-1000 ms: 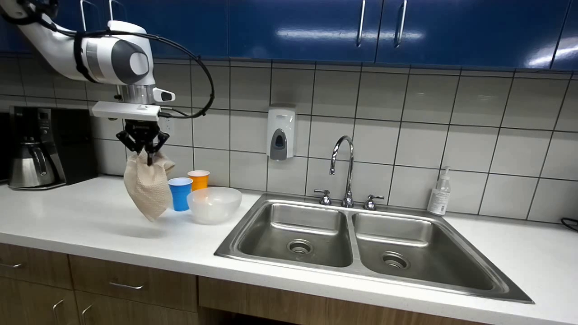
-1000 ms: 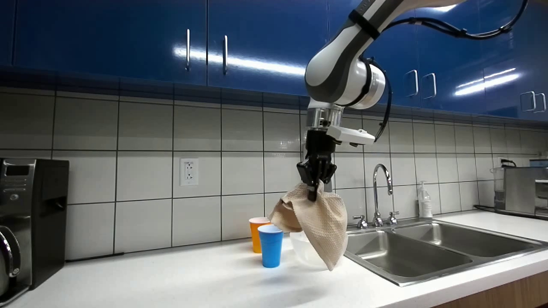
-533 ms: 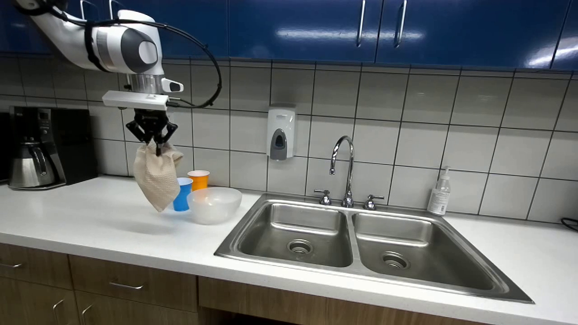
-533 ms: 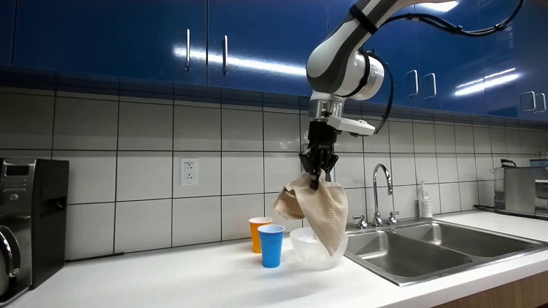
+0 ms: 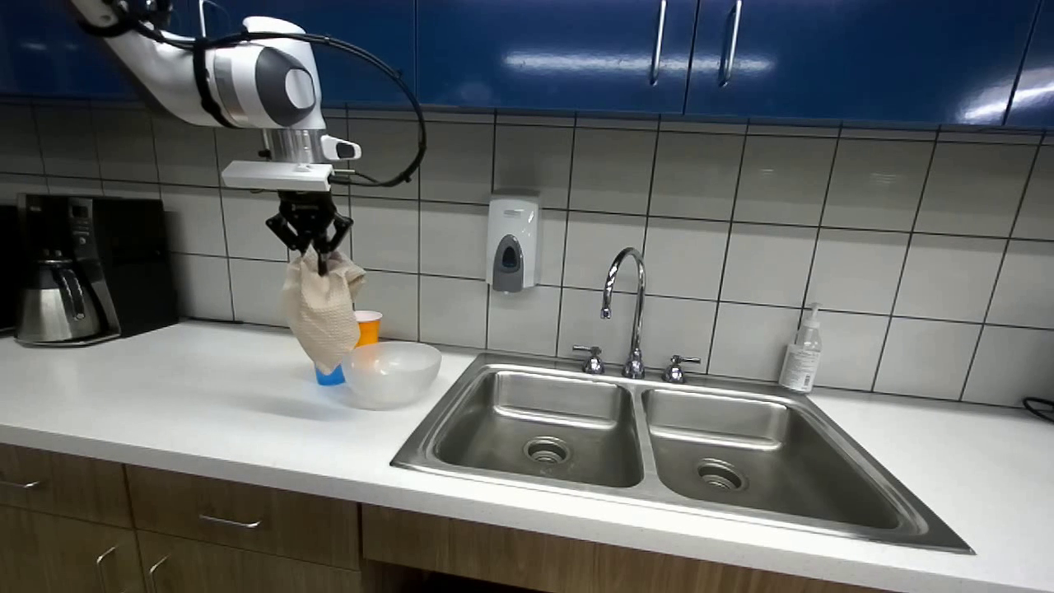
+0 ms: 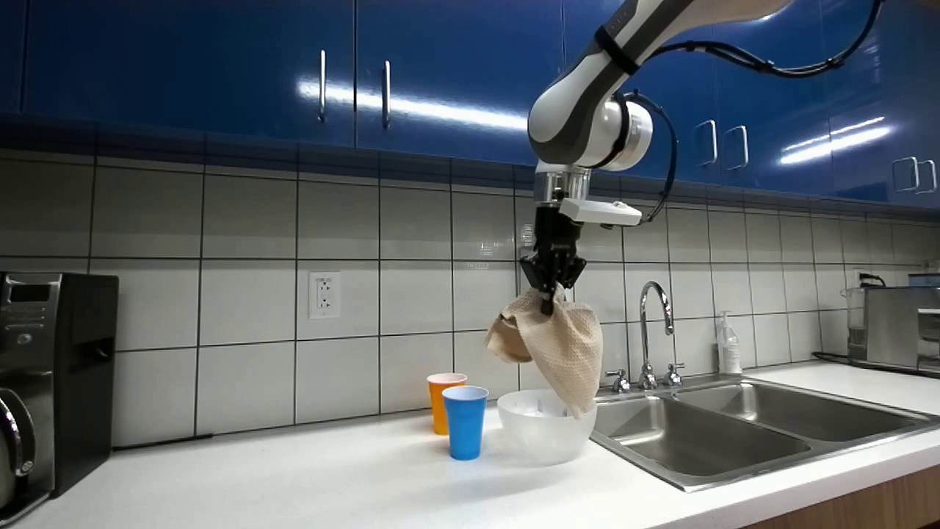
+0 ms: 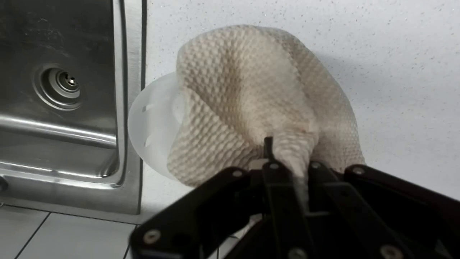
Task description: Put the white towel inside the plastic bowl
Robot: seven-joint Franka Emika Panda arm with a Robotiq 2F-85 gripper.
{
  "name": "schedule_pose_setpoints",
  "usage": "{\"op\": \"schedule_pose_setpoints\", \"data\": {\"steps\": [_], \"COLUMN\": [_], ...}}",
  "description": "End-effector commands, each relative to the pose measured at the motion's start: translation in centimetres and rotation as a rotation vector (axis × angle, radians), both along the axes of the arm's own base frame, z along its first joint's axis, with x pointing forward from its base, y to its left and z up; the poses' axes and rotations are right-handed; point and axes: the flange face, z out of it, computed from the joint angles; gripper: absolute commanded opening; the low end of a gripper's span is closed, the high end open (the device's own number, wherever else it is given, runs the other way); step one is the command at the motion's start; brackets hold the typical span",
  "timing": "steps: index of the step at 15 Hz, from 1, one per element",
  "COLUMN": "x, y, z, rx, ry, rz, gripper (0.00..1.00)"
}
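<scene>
Wrist view shows the two fingers (image 7: 285,201) standing close together, with a gathered fold of the towel (image 7: 269,82) pinched between them; the gap is narrow and filled by the bunched cloth. One fingertip pokes past the fold, while the other is hidden by the fabric. The towel, beige with a bumpy, waffle-like weave, spreads out below the grip and covers part of the translucent bowl (image 7: 154,122), which stands near the edge of the sink (image 7: 133,172).

Both exterior views show the towel hanging above the bench (image 6: 294,485). In an exterior view its loose end (image 6: 578,393) overlaps the rim of the bowl; whether cloth and rim touch cannot be told. The bowl sits upright on the bench, just beside the blue cup (image 6: 464,426), with the orange cup (image 6: 440,411) behind that cup.

Faint lettering near the top of the soap dispenser (image 5: 512,235) is too small to read. The pump bottle (image 5: 809,336) at the back corner of the sink wears a white label (image 5: 799,368) with fine print, equally illegible. A small pale mark near the top of the coffee maker (image 5: 123,263) is too small to read, and print on the wall outlet (image 6: 324,295) is blurred.
</scene>
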Motion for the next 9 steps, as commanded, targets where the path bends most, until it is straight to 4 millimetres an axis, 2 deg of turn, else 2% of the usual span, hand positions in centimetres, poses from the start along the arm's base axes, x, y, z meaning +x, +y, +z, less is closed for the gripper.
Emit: {"op": "schedule_pose_setpoints", "data": {"steps": [1, 9], "x": [3.0, 8.9], "y": [-0.7, -1.3], "z": [0.2, -0.5], "rx": [-0.011, -0.027], "ry": [0.013, 0.009], "rz": [-0.066, -0.154], "gripper": [0.02, 0.02]}}
